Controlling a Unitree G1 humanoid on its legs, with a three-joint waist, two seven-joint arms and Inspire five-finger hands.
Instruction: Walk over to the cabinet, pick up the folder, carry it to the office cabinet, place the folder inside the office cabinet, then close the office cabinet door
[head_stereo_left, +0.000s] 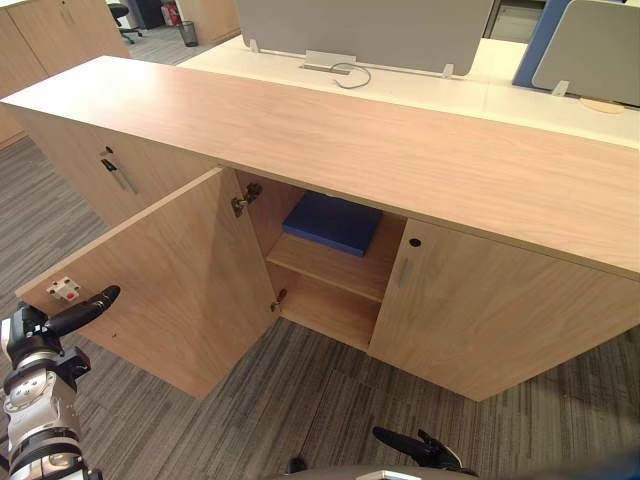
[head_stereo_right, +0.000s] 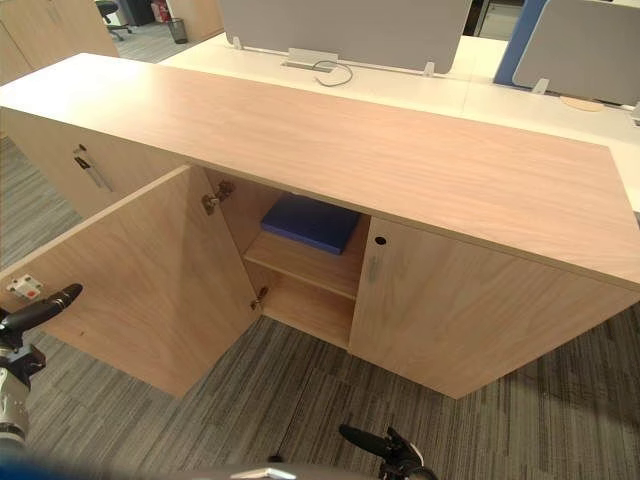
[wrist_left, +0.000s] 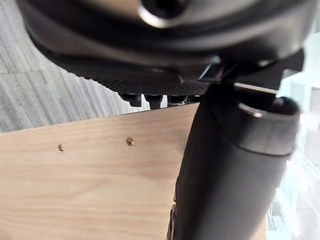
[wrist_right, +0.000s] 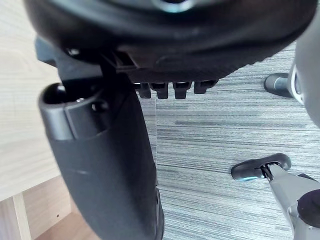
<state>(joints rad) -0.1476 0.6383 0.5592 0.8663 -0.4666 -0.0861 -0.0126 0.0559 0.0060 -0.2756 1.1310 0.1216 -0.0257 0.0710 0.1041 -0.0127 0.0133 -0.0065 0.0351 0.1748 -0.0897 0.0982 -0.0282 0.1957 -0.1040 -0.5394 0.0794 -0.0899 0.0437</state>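
A blue folder (head_stereo_left: 332, 222) lies flat on the upper shelf inside the low wooden office cabinet (head_stereo_left: 400, 150). The cabinet's left door (head_stereo_left: 170, 280) stands swung wide out toward me; its right door (head_stereo_left: 480, 310) is closed. My left hand (head_stereo_left: 80, 312) hovers at the lower left, fingers straight, by the open door's free edge near a red-and-white sticker (head_stereo_left: 63, 290). In the left wrist view the door's wood (wrist_left: 100, 190) shows just past the hand (wrist_left: 230, 165). My right hand (head_stereo_left: 415, 447) hangs low over the carpet in front of the cabinet, open and holding nothing.
A neighbouring cabinet door with a metal handle (head_stereo_left: 118, 175) lies left of the open one. Behind the cabinet are white desks with grey partition screens (head_stereo_left: 360, 30) and a cable (head_stereo_left: 350, 75). Striped grey carpet (head_stereo_left: 300, 400) covers the floor. A bin (head_stereo_left: 188, 33) stands far back left.
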